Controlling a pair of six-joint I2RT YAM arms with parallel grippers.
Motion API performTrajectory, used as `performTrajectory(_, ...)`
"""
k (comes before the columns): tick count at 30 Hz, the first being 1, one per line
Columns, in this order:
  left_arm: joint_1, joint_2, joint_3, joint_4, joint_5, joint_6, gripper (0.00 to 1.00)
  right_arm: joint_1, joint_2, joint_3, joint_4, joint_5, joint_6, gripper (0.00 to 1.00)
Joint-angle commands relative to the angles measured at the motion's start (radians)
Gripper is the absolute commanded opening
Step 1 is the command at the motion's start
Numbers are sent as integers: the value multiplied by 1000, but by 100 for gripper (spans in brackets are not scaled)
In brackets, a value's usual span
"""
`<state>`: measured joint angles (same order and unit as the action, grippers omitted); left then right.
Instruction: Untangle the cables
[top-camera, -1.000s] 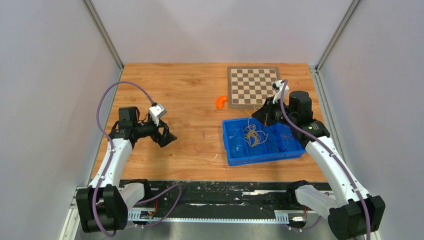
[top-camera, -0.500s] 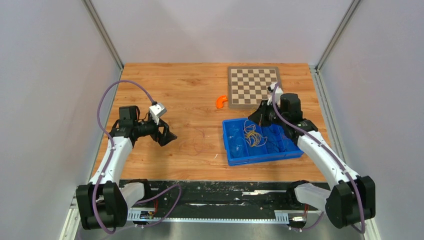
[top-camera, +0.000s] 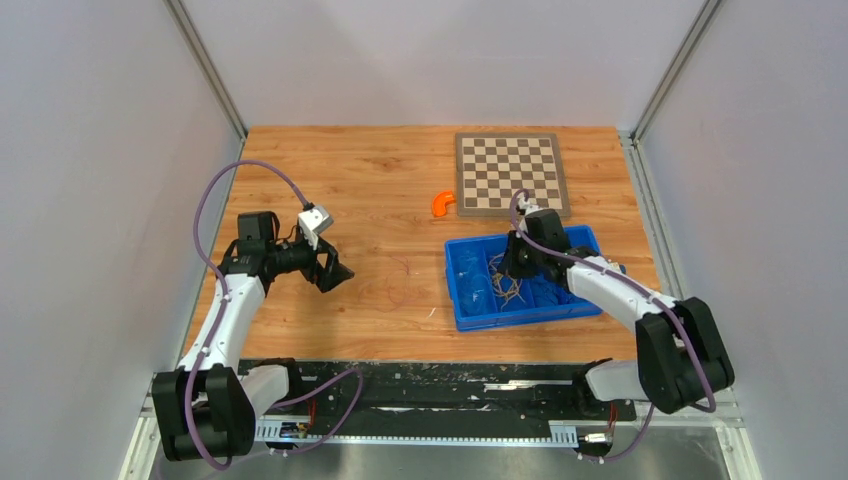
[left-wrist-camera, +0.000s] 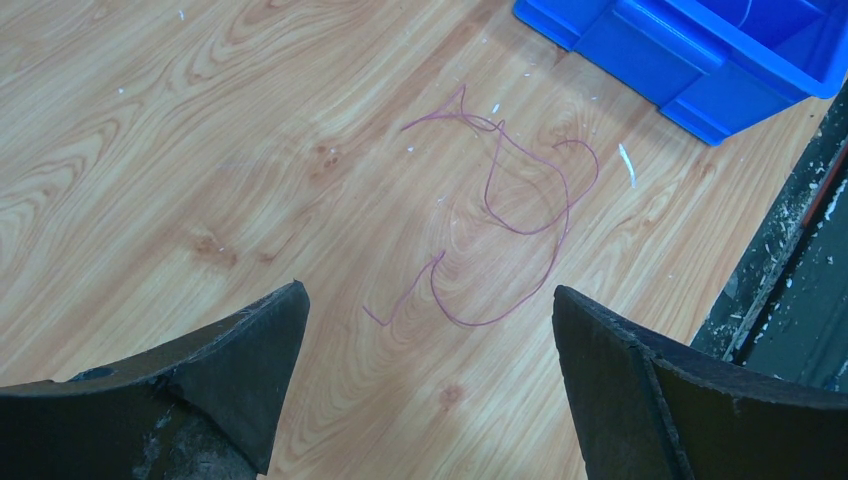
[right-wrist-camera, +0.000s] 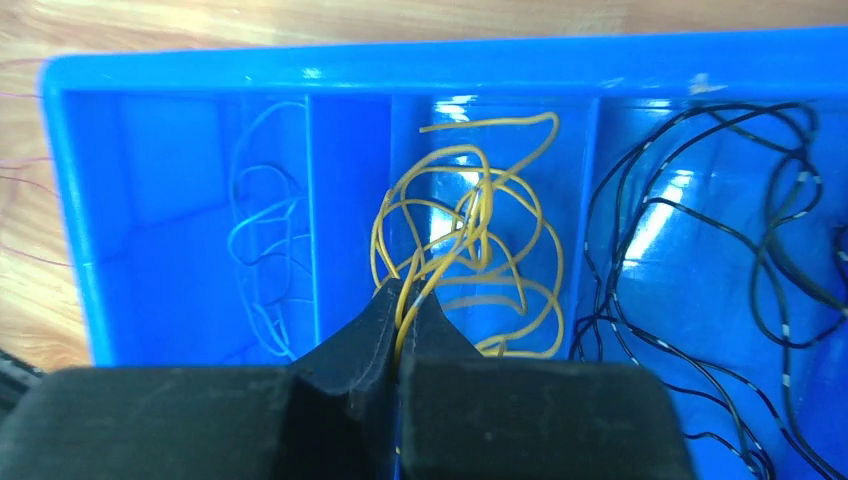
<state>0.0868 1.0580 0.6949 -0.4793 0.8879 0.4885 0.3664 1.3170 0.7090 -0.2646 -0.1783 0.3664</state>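
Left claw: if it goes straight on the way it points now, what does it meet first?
Probably the thin reddish cable lying on the wooden table, seen ahead of the open left claw. Depth is unclear; it might touch bare wood just before it.

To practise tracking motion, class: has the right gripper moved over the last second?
Yes. The right gripper came down into the blue bin, shut on yellow cables.

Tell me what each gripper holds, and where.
Right gripper: yellow cables, pinched at the tangle's near edge. Left gripper: open, holding nothing.
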Motion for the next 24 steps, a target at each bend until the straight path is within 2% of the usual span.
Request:
performTrajectory(1,4,-9,33,17,7,2,100,43,56,31,34,123,-37,1)
performTrajectory(2,5,-10,34,18,5,2,100,48,74,34,37,134,-51,5)
performTrajectory(4,5,-10,34,17,0,3,100,50,109,53,27,125,-72,20)
performTrajectory(6,5,-11,35,11,-8,6,100,49,109,71,2,103,-76,26)
performTrajectory(9,5,-15,35,-1,-17,15,100,52,31,91,-24,58,-82,32)
performTrajectory(20,4,10,57,-9,-59,9,100,52,-124,245,-204,20,-184,83)
performTrajectory(22,-2,39,75,-47,-82,29,100,52,-141,262,-216,-33,-250,90)
performTrajectory(24,-21,81,92,-81,-142,33,100,53,-146,278,-213,-176,-345,93)
